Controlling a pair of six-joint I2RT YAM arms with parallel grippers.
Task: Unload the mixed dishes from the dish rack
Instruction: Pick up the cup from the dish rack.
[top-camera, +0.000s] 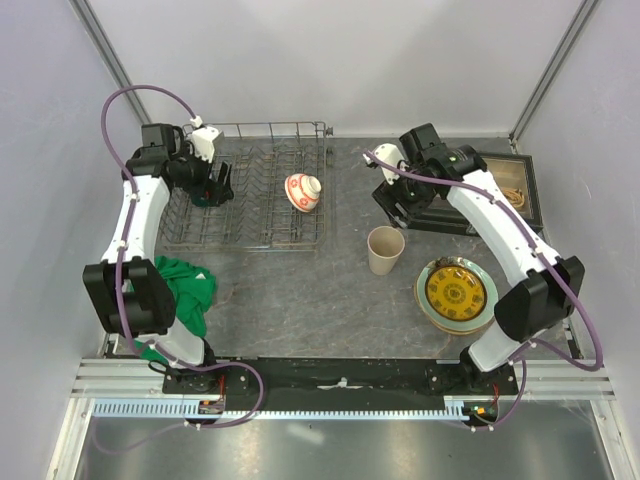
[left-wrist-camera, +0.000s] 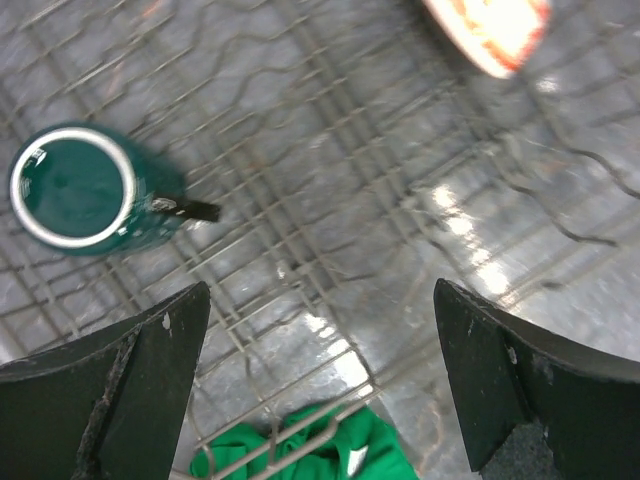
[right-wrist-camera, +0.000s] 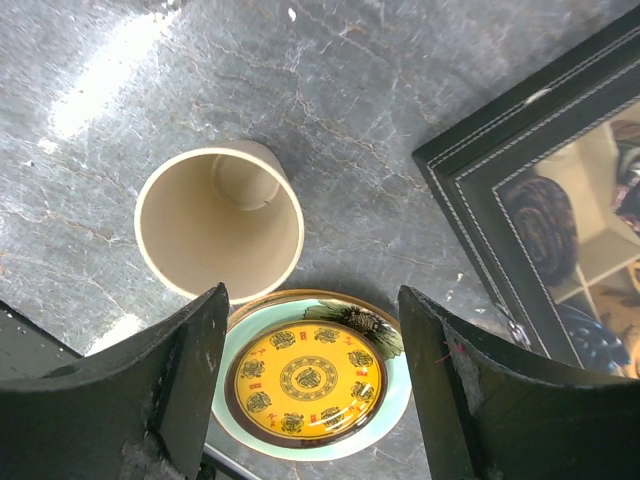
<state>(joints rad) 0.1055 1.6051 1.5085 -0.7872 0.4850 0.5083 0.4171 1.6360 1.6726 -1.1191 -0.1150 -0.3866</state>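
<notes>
The grey wire dish rack (top-camera: 262, 218) stands at the back left. A small red-and-white bowl (top-camera: 303, 192) lies in its right part. My left gripper (top-camera: 214, 187) hangs open over the rack's left part with nothing between its fingers. In the left wrist view the left gripper (left-wrist-camera: 320, 390) is above the rack's wires, and a dark green mug (left-wrist-camera: 75, 188) stands upside down in the rack up and to the left. On the table, a beige cup (top-camera: 385, 250) stands upright beside a yellow-gold dish (top-camera: 455, 291) stacked on a pale green plate (right-wrist-camera: 395, 398). My right gripper (top-camera: 398, 205) is open above them.
A green cloth (top-camera: 185, 285) lies in front of the rack's left corner. A dark-framed box (top-camera: 508, 188) with trinkets sits at the back right, close behind my right arm. Bare grey table shows between the rack and the cup.
</notes>
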